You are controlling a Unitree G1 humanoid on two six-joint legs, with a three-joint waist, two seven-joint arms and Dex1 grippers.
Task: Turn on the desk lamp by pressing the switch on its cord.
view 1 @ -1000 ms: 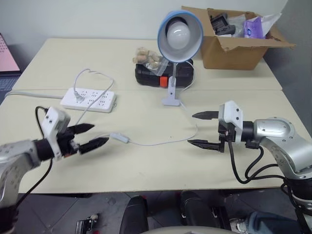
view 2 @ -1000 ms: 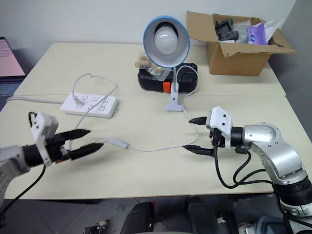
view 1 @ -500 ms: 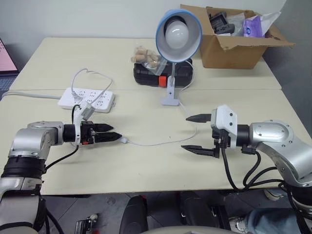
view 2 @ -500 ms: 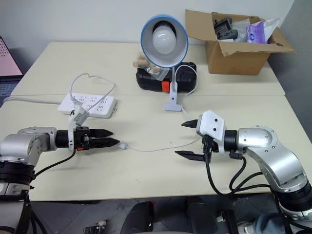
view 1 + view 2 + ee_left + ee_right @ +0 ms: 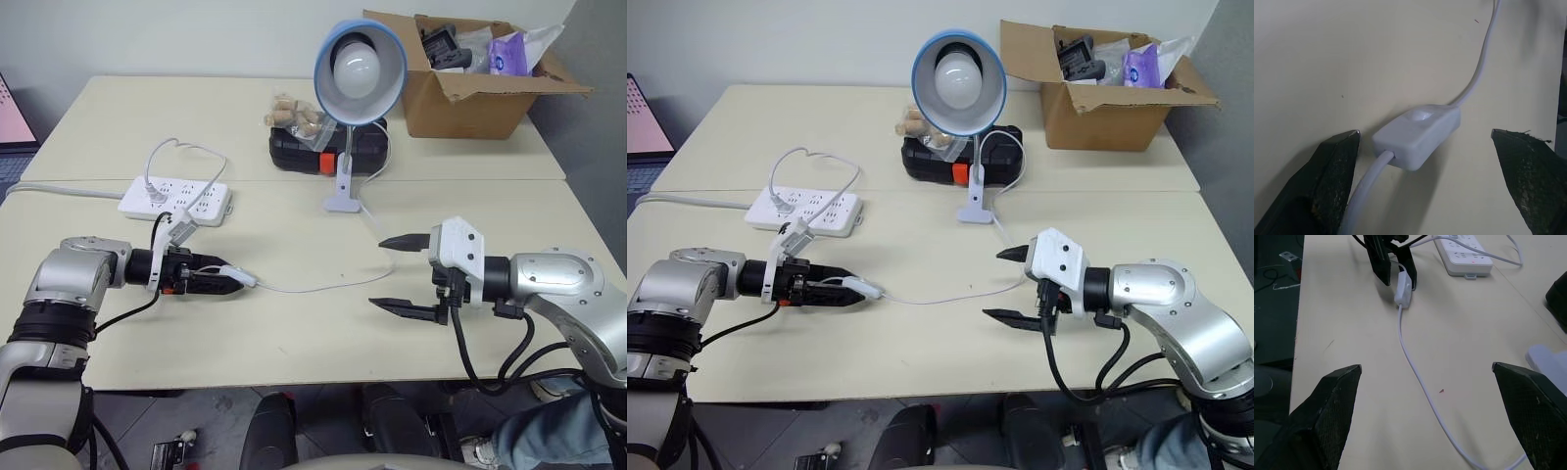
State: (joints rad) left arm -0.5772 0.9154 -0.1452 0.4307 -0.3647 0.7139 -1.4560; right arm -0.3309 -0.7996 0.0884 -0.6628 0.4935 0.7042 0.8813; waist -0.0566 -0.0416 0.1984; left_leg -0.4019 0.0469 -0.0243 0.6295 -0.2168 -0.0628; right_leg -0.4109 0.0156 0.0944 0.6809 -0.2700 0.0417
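The desk lamp [image 5: 360,61] stands clipped upright at mid-table, its blue shade facing me and its bulb not glowing. Its thin white cord [image 5: 313,287] runs from the clip base across the table to the switch [image 5: 1418,137], a small white oblong lying flat. My left gripper [image 5: 233,277] is open and low over the table, one finger on each side of the switch without touching it. To the right, my right gripper [image 5: 375,272] stands open above the table with nothing held, and the cord [image 5: 1415,367] trails away ahead of it.
A white power strip [image 5: 176,199] with a plug in it lies behind the left gripper. Behind the lamp sit a black case [image 5: 328,152] and a bag of small wooden pieces [image 5: 299,116]. An open cardboard box [image 5: 470,93] stands at the back right.
My left arm swung in toward the cord and its gripper rolled; the fingers now straddle the switch instead of standing to its left. The right gripper has hardly moved.
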